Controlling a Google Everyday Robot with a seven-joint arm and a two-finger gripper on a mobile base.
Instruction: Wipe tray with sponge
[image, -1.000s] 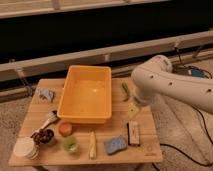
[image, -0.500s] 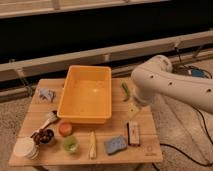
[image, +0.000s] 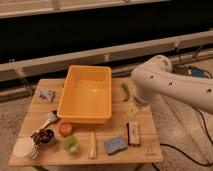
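Fingers on your gripper (image: 132, 108) are spread wide with nothing between them, so you're not holding anything right now. The gripper hangs under the bend of the big white arm (image: 170, 87), high over the worktop (image: 150, 150), just beside the right edge of the tray (image: 82, 119) and not touching it as far as I can tell. The tray sits in the middle of the worktop toward the back, orange-yellow, and looks empty inside. Your sponge (image: 115, 145) is lying flat near the front edge of the worktop, blue side up, in front of the tray's right corner and well apart from the gripper. Right next to it on the right is a dark brush block (image: 133, 134), pretty much under the gripper's side of things. A green pod-shaped thing (image: 125, 91) lies between the tray and the arm. Over on the left you've got a grey-blue rag (image: 46, 93) near the back corner, and down front a white stack (image: 24, 148), a bowl of dark stuff (image: 44, 136), a green cup (image: 71, 144) and a pale yellow stick-shaped item (image: 92, 145)
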